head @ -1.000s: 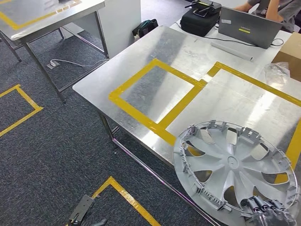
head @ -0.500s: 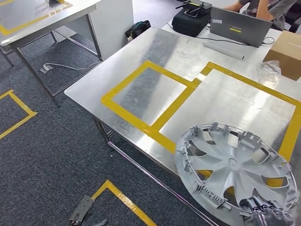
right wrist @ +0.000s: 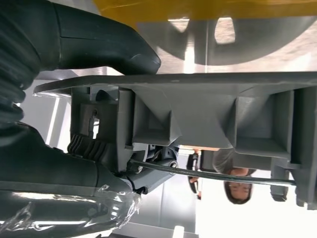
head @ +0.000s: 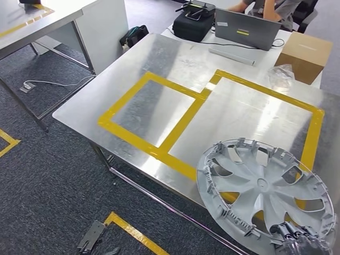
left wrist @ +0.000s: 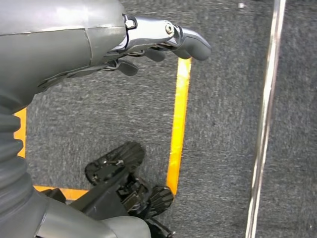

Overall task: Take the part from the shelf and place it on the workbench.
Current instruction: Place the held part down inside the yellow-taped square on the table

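Steel workbench (head: 208, 58) with a grey wheel cover (head: 262, 194) held over its near edge.
The round cover has no long axis; its ribbed inner face is turned up, tilted toward the camera, overlapping the yellow tape frame (head: 311, 143). The right hand (head: 298, 236) grips its near rim from below, thumb (right wrist: 108, 44) on one face, fingers (right wrist: 89, 146) on the other. The left hand (left wrist: 160, 42) hangs over carpet, fingers loosely extended, holding nothing.

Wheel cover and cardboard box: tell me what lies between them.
Head view: between the wheel cover and the cardboard box lie bare steel table, yellow tape and a crumpled clear bag.
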`<state>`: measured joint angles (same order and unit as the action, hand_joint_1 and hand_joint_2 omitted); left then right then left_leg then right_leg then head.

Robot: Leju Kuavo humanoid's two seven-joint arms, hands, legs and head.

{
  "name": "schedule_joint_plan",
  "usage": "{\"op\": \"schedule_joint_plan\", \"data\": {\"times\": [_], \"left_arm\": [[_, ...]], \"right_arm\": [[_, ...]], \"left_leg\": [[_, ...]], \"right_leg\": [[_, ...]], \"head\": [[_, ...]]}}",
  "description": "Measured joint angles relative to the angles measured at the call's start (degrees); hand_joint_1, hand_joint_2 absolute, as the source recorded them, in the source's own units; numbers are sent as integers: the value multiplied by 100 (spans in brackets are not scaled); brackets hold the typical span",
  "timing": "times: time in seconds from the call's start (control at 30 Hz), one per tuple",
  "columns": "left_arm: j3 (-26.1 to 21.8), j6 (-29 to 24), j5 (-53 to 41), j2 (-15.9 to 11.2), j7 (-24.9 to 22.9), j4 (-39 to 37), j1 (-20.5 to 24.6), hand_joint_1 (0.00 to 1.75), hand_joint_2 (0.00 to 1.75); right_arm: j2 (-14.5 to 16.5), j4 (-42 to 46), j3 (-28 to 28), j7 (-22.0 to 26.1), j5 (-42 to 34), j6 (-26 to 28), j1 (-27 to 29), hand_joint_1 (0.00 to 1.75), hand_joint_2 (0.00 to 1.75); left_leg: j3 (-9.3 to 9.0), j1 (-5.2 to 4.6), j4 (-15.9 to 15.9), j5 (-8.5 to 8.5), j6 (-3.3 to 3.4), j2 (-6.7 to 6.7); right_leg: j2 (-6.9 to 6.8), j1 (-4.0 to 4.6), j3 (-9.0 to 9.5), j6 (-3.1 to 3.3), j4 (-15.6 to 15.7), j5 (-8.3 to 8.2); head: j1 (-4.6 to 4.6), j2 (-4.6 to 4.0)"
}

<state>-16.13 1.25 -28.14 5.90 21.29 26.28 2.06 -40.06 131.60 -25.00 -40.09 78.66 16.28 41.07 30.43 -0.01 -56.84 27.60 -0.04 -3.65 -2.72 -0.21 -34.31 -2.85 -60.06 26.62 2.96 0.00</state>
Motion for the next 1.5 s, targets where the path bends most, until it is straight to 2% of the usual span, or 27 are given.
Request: {"op": "schedule_joint_plan", "data": {"times": [0.03, 0.1, 0.17, 0.2, 0.23, 0.27, 0.3, 0.33, 0.37, 0.4, 0.47, 0.53, 0.63, 0.67, 0.87, 1.0, 1.13, 1.23, 1.37, 1.5], "left_arm": [[0, -2, 2, -3, 1, -3, 3, 0, 175], [2, -10, 5, -4, 2, -8, 12, 0, 175], [8, -25, 21, -3, 2, -12, 28, 0, 175], [13, -34, 32, -3, 2, -16, 34, 0, 175], [20, -41, 44, -4, 2, -26, 36, 0, 175], [29, -45, 52, -4, 2, -38, 33, 0, 175], [39, -46, 55, -6, 2, -52, 28, 0, 175], [51, -46, 58, -10, 2, -66, 23, 0, 175], [63, -46, 61, -16, 2, -76, 22, 0, 175], [74, -45, 64, -25, 2, -84, 26, 0, 175], [100, -43, 75, -42, 2, -92, 48, 0, 175], [138, -39, 87, -48, 7, -103, 79, 0, 175], [199, -24, 92, -51, 15, -124, 109, 0, 175], [219, -19, 92, -57, 15, -130, 118, 0, 175], [396, 2, 95, -71, 19, -179, 193, 0, 175], [474, 4, 99, -77, 19, -195, 223, 0, 175], [510, 5, 99, -83, 19, -208, 227, 0, 175], [542, 26, 103, -84, 17, -220, 234, 0, 175], [651, 57, 139, -89, -19, -233, 290, 0, 175], [800, 103, 198, -91, -80, -242, 370, 0, 175]], "right_arm": [[0, -1, 2, 0, -15, 4, -4, 175, 175], [1, -5, 13, 0, -107, 25, 1, 175, 175], [3, -25, 61, -1, -296, 89, 12, 175, 175], [3, -44, 103, -2, -419, 145, 14, 175, 175], [2, -72, 162, -2, -558, 220, 16, 175, 175], [-1, -106, 234, -2, -694, 298, 17, 175, 175], [-9, -148, 318, -2, -818, 370, 21, 175, 175], [-28, -199, 412, -2, -934, 437, 28, 175, 175], [-59, -255, 506, -1, -1039, 496, 34, 175, 175], [-100, -314, 596, 9, -1142, 553, 43, 175, 175], [-194, -436, 773, 90, -1354, 671, 65, 175, 175], [-289, -575, 966, 282, -1553, 757, 80, 175, 175], [-411, -804, 1234, 628, -1795, 779, 82, 175, 175], [-432, -878, 1305, 746, -1843, 757, 74, 175, 175], [-457, -1375, 1687, 1610, -2057, 352, -186, 175, 175], [-457, -1615, 1794, 1781, -2123, 249, -371, 175, 175], [-457, -1735, 1848, 1811, -2127, 226, -441, 175, 175], [-455, -1817, 1868, 1987, -2183, 12, -557, 175, 175], [-354, -2155, 1835, 2614, -2342, -495, -1166, 175, 175], [-73, -2690, 1622, 3277, -2205, -898, -2040, 175, 175]], "left_leg": [[-21, -11, -1, 17, -28, -38], [-40, -9, 9, 33, -81, -103], [12, 8, -118, 141, -133, 32], [123, 13, -341, 269, -153, 149], [306, 15, -695, 435, -160, 263], [533, 15, -1105, 598, -161, 319], [746, 14, -1454, 692, -161, 341], [890, 13, -1645, 683, -155, 351], [925, 12, -1610, 558, -143, 354], [851, 10, -1366, 342, -124, 357], [533, 4, -604, -79, -83, 373], [328, 0, -121, -230, -67, 388], [305, -3, -25, -239, -84, 390], [305, -6, -26, -238, -72, 391], [307, -12, -26, -241, -6, 395], [308, -17, -26, -253, 13, 395], [307, -15, -23, -258, 17, 395], [304, -9, -20, -262, 13, 393], [299, 1, -18, -267, 3, 382], [295, 6, -17, -277, -9, 375]], "right_leg": [[-10, 14, 47, 32, 87, -18], [114, 21, 50, 109, 87, -32], [201, 1, 54, 179, 116, -50], [233, -15, 64, 210, 132, -56], [264, -20, 66, 233, 135, -51], [294, -20, 67, 252, 135, -44], [329, -18, 70, 261, 135, -37], [366, -15, 76, 267, 135, -31], [399, -13, 87, 266, 135, -25], [430, -13, 103, 260, 134, -17], [478, -4, 130, 224, 123, 9], [513, 12, 123, 181, 105, 32], [523, 18, 120, 202, 122, 23], [518, 18, 129, 204, 143, 13], [506, 14, 167, 121, 225, -27], [504, 9, 167, 88, 232, -36], [504, 10, 164, 86, 230, -37], [511, 15, 160, 86, 226, -38], [527, 24, 156, 90, 223, -41], [530, 28, 156, 98, 220, -49]], "head": [[-2, 0], [-5, 0], [-8, 0], [-12, 0], [-15, 0], [-16, 0], [-17, 0], [-16, 0], [-16, 0], [-16, 0], [-16, 0], [-12, 0], [-7, 0], [-3, 0], [-4, 0], [-5, 0], [-7, 0], [-7, 0], [-7, 0], [-8, 0]]}}
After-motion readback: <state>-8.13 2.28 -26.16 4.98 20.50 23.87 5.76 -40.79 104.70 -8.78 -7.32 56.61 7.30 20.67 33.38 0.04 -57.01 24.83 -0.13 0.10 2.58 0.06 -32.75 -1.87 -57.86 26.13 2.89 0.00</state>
